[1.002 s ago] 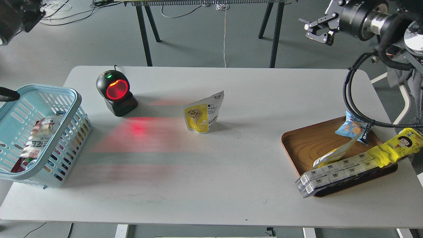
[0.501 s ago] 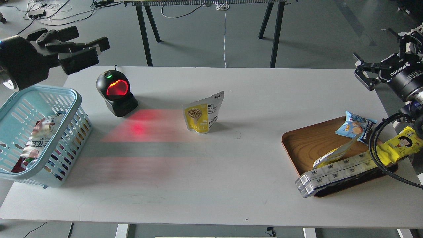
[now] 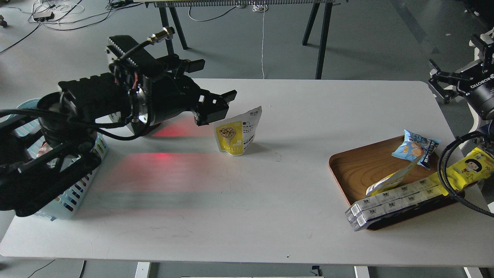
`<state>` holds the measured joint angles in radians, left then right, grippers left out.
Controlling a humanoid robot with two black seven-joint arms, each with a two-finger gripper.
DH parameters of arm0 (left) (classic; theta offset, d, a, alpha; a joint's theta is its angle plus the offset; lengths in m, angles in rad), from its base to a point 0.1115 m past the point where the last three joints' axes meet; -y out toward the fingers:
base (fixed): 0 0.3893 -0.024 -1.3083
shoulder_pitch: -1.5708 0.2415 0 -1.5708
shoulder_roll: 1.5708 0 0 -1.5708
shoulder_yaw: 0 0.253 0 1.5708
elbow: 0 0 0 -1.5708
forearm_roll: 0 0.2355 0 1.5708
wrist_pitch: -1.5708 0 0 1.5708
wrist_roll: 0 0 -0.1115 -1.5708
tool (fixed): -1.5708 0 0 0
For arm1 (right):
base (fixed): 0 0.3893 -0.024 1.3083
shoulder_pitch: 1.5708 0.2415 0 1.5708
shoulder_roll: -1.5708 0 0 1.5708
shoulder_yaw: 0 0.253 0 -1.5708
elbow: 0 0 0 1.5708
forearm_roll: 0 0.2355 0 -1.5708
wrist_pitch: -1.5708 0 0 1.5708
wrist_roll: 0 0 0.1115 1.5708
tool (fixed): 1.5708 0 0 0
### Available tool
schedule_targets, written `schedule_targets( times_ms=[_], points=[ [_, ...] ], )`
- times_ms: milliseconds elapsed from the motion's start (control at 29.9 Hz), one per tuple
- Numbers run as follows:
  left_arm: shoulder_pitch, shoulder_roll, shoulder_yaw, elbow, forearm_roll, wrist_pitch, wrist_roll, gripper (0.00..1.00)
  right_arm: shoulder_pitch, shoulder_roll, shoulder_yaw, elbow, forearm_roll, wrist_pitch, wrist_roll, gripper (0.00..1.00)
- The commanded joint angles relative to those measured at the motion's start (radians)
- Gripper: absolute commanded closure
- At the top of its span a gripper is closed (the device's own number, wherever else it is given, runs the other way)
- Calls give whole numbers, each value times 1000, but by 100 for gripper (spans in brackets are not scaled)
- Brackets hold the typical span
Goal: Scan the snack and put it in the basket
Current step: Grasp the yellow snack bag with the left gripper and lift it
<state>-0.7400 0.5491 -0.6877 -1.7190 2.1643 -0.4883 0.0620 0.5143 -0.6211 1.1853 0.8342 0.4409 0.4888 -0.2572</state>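
Swinging in from the far left, our left gripper (image 3: 216,101) now hovers, fingers apart, just left of the upright snack (image 3: 237,131). Our right gripper (image 3: 444,83) waits spread open beyond the counter (image 3: 247,200), right.

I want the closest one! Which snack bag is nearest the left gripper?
The yellow-and-white nut pouch, standing alone mid-table beside the left gripper. The other snacks lie on the wooden tray and in the blue basket.

The black left gripper (image 3: 216,101), fingers spread, hangs just left of the upright yellow-and-white nut pouch (image 3: 237,131). The pouch stands on the white table (image 3: 247,200).
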Motion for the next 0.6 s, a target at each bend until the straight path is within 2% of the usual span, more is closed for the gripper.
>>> schedule_targets(
  times_ms=[0,134,568],
  points=[
    [5,-52,42,47,17,0,7,0,0,4,-3,0,-2,0,-1,7],
    [22,-113,47,93,17,0,10,0,0,6,-13,0,-2,0,-1,7],
    [91,-192,45,243,17,0,12,3,3,6,-9,2,-2,0,-1,7]
  ],
)
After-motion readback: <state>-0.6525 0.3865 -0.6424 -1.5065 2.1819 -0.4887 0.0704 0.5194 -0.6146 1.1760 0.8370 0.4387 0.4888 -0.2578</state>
